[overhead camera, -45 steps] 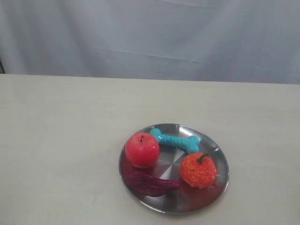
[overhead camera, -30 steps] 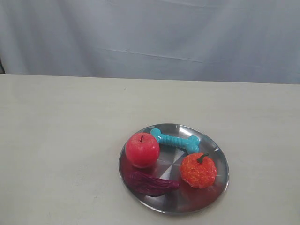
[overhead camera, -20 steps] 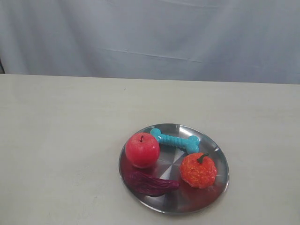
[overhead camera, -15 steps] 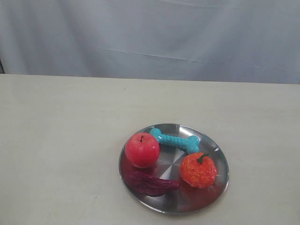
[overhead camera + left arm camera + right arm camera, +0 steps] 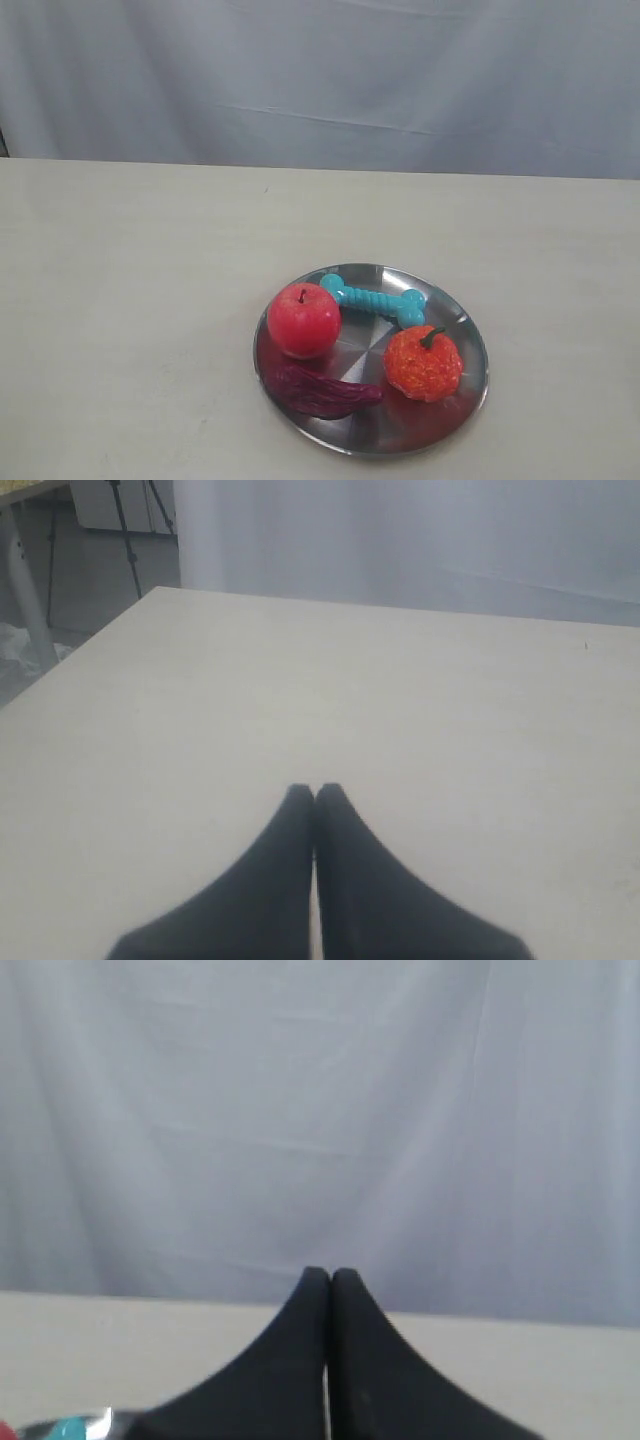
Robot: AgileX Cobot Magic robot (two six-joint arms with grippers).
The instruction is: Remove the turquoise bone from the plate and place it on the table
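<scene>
1. Close to the wrist cameras, the left gripper [image 5: 315, 792] and right gripper [image 5: 330, 1275] each have their fingers pressed together on nothing. Neither shows in the exterior view. The right wrist view catches a sliver of turquoise and metal at its edge, so that arm looks the likelier one to reach.
2. Nearest on the plate [image 5: 420, 447], a dark purple piece [image 5: 320, 390] lies along the front rim.
3. Behind it sit an apple [image 5: 303, 320] on the left and an orange fruit [image 5: 423, 363] on the right, with bare metal between them.
4. Farther back, the bone [image 5: 374, 300] lies flat across the plate's far side. Its left knobs are touching or just beside the apple, and its right knobs are near the orange fruit. It has not been lifted yet.
5. Beyond the plate, the table [image 5: 130, 300] runs to a grey backdrop [image 5: 320, 80].
6. Risks, as I judge them:
   - A descent with the fingers together would push the bone rather than straddle it.
   - Fingers opened along the shaft's length would strike the apple or the orange fruit and could roll one off the plate.
   - The rubber ribs may let the bone twist in a grip near a knob, so the mid-shaft is safer.
   - The shiny plate could slide if it is pressed off-centre.
   - A release too near the rim might leave the bone leaning on the plate.
</scene>
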